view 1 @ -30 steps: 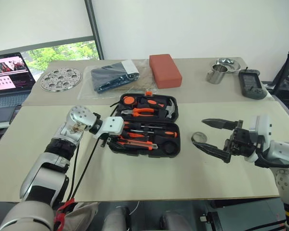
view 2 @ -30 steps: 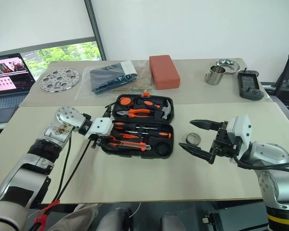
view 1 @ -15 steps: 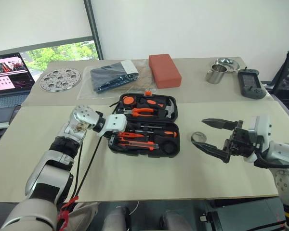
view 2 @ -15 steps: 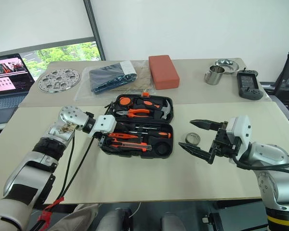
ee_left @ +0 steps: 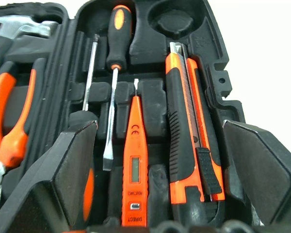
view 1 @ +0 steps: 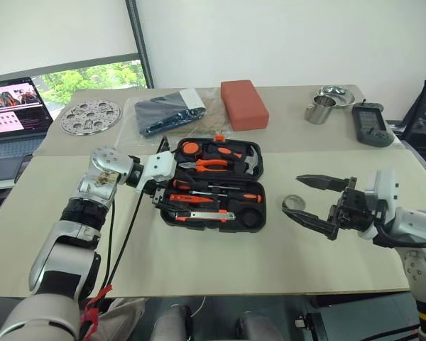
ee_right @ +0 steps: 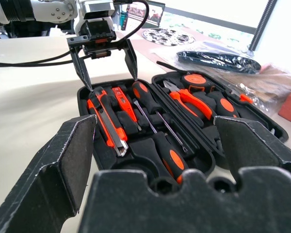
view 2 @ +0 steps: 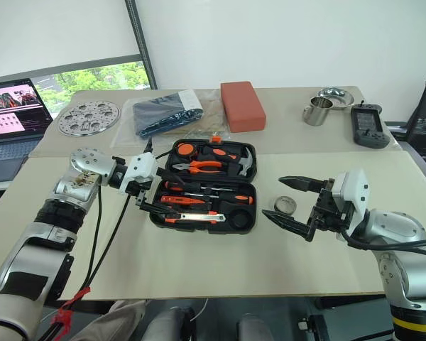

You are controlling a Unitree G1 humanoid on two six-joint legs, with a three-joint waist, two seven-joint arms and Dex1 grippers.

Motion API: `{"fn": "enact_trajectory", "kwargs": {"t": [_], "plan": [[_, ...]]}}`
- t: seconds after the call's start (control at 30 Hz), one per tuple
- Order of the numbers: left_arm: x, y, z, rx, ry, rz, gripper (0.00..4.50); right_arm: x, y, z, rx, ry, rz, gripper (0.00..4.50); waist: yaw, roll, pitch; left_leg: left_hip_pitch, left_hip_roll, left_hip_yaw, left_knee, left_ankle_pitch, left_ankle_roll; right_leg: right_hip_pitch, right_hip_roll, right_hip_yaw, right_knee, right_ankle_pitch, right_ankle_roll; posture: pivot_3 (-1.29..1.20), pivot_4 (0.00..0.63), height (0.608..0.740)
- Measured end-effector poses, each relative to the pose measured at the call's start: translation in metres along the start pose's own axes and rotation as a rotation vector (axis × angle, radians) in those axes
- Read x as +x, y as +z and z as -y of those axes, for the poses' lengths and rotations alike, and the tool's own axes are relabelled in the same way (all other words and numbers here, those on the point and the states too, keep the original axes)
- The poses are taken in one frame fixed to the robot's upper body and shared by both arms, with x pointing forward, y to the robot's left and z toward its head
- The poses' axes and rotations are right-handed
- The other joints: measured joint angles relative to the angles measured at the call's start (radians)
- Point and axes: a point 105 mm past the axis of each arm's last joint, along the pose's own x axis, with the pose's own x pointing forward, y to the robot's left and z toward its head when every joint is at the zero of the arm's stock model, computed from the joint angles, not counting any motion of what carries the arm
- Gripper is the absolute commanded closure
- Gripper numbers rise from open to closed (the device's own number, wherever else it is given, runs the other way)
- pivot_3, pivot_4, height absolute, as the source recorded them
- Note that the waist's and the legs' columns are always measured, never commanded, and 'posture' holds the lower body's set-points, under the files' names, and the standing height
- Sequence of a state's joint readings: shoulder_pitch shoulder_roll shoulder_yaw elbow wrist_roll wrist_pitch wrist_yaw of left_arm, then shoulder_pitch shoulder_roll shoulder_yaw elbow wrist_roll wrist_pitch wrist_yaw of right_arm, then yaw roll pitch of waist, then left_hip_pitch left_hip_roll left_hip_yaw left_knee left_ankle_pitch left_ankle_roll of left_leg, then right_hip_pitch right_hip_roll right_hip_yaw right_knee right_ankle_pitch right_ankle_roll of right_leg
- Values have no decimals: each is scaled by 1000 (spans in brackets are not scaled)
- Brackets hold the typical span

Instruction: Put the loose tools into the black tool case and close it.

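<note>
The black tool case [view 1: 214, 226] lies open at mid-table. In its front half rest the orange-and-black utility knife [ee_left: 189, 131], two long screwdrivers [view 1: 231, 196] and the small all-orange screwdriver [ee_left: 135, 155]. My left gripper [view 1: 166, 197] hovers open just over the case's left end, its fingers [ee_right: 83, 68] straddling the knife's end and holding nothing. The small silvery round object [view 1: 294, 203] lies on the table right of the case. My right gripper [view 1: 292, 196] stands open beside the round object, above the table, with nothing in it.
Pliers [view 1: 209, 165] and a hammer [view 1: 250, 165] sit in the case's far half. Behind it are a bagged dark bundle [view 1: 167, 112], a red-orange block [view 1: 243, 103], a perforated metal disc [view 1: 89, 116], a laptop [view 1: 11, 114], a steel cup [view 1: 319, 110] and a handheld device [view 1: 371, 124].
My left gripper has opened wide over the utility knife, lifted a little and drawn back toward the case's left end. The knife stays in its recess. The right arm has not moved.
</note>
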State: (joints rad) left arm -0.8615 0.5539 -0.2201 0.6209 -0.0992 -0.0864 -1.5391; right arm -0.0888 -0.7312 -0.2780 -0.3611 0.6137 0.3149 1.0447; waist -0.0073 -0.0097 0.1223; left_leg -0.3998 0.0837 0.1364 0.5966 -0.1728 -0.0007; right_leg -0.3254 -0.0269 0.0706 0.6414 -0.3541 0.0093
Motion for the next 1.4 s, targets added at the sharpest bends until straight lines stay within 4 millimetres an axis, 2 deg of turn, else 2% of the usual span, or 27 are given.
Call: {"fn": "enact_trajectory", "kwargs": {"t": [0.17, 0.33, 0.6, 0.93, 1.1, 1.4], "plan": [[17, 11, 7, 13, -42, 87, 2651, 0, 1, 0, -2, 2, 2, 0, 0, 0, 0, 0, 0, 0, 0, 0, 0, 0, 0, 0, 0, 0, 0, 0, 150, 740], [29, 6, 13, -2, -68, 107, 4455, 0, 1, 0, -2, 2, 1, 0, -6, 1, 0, 1, 0, 0, 0, 0, 0, 0, 1, 1, 0, 0, 0, 0, 150, 740], [39, -20, 20, -27, -91, 53, 4455, -2, -4, -2, 14, -1, -9, 0, -4, 1, 0, 0, 0, -1, 0, 0, 0, 0, 1, 0, 0, 0, 0, 0, 150, 740], [45, -23, 17, 19, -84, 42, 4455, -4, -4, -3, 16, 7, -12, 0, -3, 2, -1, 3, 0, -3, 1, 0, 0, 5, 1, 0, 0, 0, 0, 0, 150, 740], [51, -32, 17, -10, -62, 34, 4455, -5, -6, -4, 19, 9, -16, 0, -2, 2, -2, 4, -1, -3, 2, 0, 1, 6, 0, 0, 1, 0, 0, 0, 150, 740], [53, -33, 15, -11, -41, 46, 4455, -9, -11, -4, 26, 6, -53, 0, 1, 3, -3, 3, -1, -4, 4, -1, 1, 7, 0, -1, 2, 0, 0, 0, 150, 740]]}}
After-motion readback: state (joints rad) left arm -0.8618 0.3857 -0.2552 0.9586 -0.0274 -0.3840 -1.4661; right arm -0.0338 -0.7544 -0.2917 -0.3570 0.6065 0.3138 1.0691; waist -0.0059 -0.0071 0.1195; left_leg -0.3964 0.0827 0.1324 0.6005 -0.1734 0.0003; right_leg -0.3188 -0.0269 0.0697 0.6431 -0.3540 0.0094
